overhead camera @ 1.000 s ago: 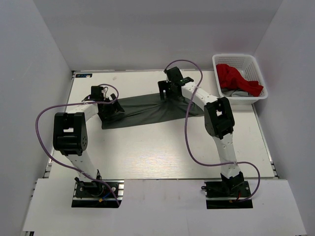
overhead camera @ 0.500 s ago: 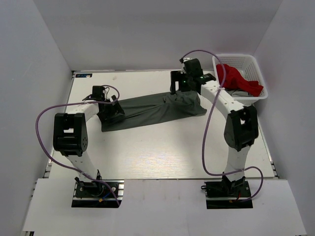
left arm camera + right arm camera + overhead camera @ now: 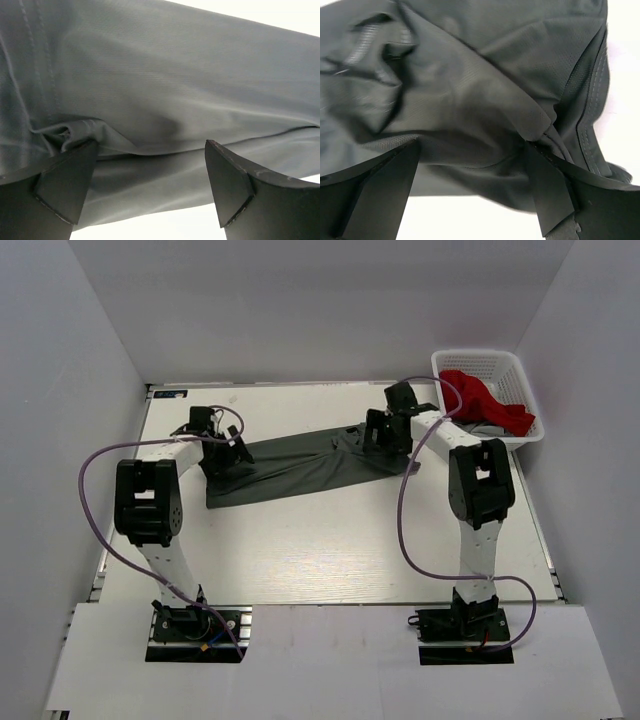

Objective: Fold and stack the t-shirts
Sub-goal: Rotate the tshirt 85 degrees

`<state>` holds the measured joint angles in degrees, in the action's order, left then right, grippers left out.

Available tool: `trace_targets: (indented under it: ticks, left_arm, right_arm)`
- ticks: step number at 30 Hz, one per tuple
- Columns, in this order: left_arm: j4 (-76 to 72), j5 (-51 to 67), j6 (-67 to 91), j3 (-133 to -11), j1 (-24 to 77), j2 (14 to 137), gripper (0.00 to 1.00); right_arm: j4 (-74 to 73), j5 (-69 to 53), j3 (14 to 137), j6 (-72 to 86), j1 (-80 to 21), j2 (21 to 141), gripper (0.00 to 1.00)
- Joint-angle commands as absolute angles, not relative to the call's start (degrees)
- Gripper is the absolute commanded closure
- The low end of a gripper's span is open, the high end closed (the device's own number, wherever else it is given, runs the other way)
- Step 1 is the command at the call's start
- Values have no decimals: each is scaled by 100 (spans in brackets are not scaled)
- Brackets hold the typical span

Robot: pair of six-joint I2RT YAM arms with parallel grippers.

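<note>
The dark olive-grey t-shirt [image 3: 300,465] lies on the white table as a long, rumpled band running from left to right. My left gripper [image 3: 222,450] is low over its left end. In the left wrist view the gripper [image 3: 150,187] is open, with smooth cloth [image 3: 165,100] spanning the gap between the fingers. My right gripper [image 3: 385,435] is low over the shirt's right end. It is open in the right wrist view [image 3: 465,197], over bunched cloth [image 3: 470,100]. The red t-shirt [image 3: 478,398] lies heaped in the basket.
The white lattice basket [image 3: 520,375] stands at the back right corner, with some grey cloth under the red shirt. Grey walls close in the table on the left, back and right. Purple cables loop from both arms.
My right gripper has moved right toward the basket side, but the shirt's right end has barely moved, so the band is about as long as before. My left gripper has barely moved.
</note>
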<state>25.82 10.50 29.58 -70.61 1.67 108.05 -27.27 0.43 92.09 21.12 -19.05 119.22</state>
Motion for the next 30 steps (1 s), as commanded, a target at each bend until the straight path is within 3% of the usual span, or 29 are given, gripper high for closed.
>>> trace_targets:
  ticks: [1, 5, 8, 12, 15, 20, 26, 30]
  left_arm:
    - [2698, 942, 2997, -6646, 185, 10854, 0]
    - [3058, 440, 3400, -5908, 185, 10697, 0]
    - [3060, 771, 3638, -5196, 377, 10267, 0]
    - [2532, 2650, 3771, -3922, 930, 9713, 0]
    - [2486, 4478, 3709, -3227, 1633, 9432, 0]
    - [3127, 4983, 3963, -3004, 2670, 8010, 0]
    - [4201, 3307, 3568, -4568, 2988, 6498, 0]
    - [3929, 2848, 3507, -4570, 2988, 5986, 0]
  right_arm:
    - [-2760, 211, 9386, 2268, -1855, 12206, 10]
    - [-2874, 202, 9957, 2250, -1837, 12770, 10]
    - [-2707, 133, 10580, 2171, -1828, 13262, 10]
    - [-2296, -789, 12368, 1436, -1837, 14454, 10]
    - [-1595, -1291, 12708, 854, -1898, 14782, 10]
    - [-932, -1415, 12455, 415, -1942, 14494, 10]
    - [-843, -1248, 11988, 334, -1986, 13327, 10]
    - [-1352, -862, 11980, 501, -2100, 12947, 10]
